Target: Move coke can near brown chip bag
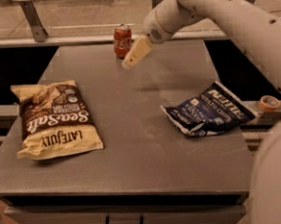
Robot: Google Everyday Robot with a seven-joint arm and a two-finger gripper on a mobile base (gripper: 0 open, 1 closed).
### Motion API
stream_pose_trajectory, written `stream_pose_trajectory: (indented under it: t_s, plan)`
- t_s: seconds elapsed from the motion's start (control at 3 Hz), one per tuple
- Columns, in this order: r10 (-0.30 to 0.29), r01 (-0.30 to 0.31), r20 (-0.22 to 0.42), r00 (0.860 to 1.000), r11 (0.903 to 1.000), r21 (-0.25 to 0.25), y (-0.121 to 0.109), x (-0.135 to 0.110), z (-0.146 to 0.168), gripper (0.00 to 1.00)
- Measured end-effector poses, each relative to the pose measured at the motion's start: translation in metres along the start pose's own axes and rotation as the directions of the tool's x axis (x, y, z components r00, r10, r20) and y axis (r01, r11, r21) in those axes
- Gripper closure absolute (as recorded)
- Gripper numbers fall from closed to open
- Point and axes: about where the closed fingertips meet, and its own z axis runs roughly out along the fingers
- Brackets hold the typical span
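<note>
1. Brown chip bag (pixel 56 120): lies flat at the near left of the table (pixel 133 153), lettering up. It is well apart from the can. Bare surface shows along its right side and beyond its far end, and either strip would serve as a set-down spot.
2. Gripper (pixel 129 60): hangs over the far middle of the table, tilted down and to the left, just beside the can on its near right. It carries nothing that can be seen. Whether it is spread or pressed together cannot be told.
3. Coke can (pixel 122 40): stands upright at the far edge of the table, not yet grasped.
4. Judgement: the step in hand is the approach to the can.
   - The gripper should meet the can square at mid-height, since an oblique touch could tip it or push it off the far edge.
   - Once the can is gripped, it should be lifted clear before crossing, then carried toward the near left.
   - It should be set down upright beside the bag, not on the crinkled foil.
5. Surface: a flat grey tabletop with a drawer handle (pixel 123 223) below the near edge. A dark blue chip bag (pixel 208 110) lies crumpled at the right, away from the likely path. A tape roll (pixel 268 103) sits on a ledge just beyond the right edge.
6. Room: a rail (pixel 67 37) runs behind the table, with pale floor beyond it.
</note>
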Motion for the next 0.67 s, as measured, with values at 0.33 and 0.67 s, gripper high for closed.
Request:
stream_pose_trajectory:
  t_s: [0.33, 0.67]
  plan:
    - [0.073, -0.076, 0.062, 0.995, 0.9963, 0.041, -0.026, -0.017, 0.042, 0.00]
    - [0.155, -0.165, 0.091, 0.984, 0.9795, 0.116, -0.054, -0.013, 0.064, 0.00]
